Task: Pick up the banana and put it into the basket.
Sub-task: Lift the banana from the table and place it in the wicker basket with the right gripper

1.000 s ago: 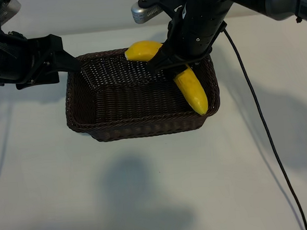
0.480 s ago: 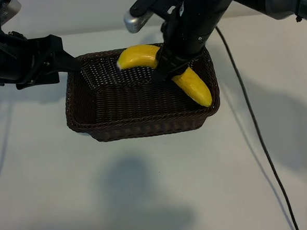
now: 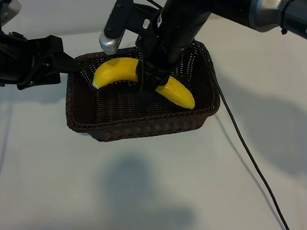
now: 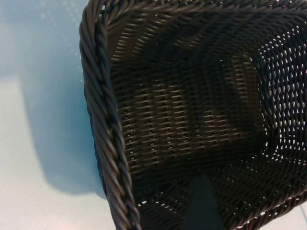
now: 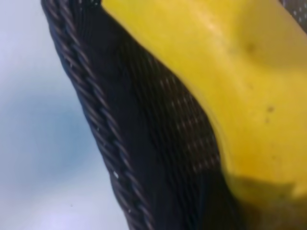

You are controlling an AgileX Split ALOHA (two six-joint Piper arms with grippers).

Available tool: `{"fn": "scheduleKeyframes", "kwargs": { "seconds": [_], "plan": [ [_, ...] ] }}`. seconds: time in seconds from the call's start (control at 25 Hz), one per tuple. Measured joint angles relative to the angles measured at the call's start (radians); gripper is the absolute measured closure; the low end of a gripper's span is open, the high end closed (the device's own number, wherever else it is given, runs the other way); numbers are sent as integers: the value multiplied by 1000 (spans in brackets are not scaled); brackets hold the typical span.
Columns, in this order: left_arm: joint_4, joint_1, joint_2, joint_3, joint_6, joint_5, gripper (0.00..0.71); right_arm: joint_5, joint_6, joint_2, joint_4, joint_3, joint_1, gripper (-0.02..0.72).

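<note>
Exterior view: right gripper (image 3: 150,79) pinched the banana (image 3: 114,73) mid-length over the basket (image 3: 144,127), seemingly for balance; left gripper's (image 3: 72,65) spread unclear.

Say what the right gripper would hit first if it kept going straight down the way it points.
Probably the basket floor: the right gripper holds the banana over the inside, so the banana would likely touch first. Depth is unclear.

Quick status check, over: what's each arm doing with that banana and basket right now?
Right tool clamped on the banana, holding it over the basket. Left tool at the basket's far-left rim, one finger inside, grip unclear. Nothing in the way.
</note>
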Motion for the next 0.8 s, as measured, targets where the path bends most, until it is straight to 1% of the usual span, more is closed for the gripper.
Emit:
{"fn": "scheduleKeyframes", "kwargs": {
  "seconds": [0.16, 0.48, 0.8],
  "plan": [
    [0, 0, 0, 0, 0, 5, 160, -5, 0, 0, -1, 0, 0, 303],
    [0, 0, 0, 0, 0, 9, 160, -56, -2, 3, -1, 0, 0, 303],
    [0, 0, 0, 0, -3, 15, 160, -86, -14, 76, 0, 0, 0, 303]
  ]
}}
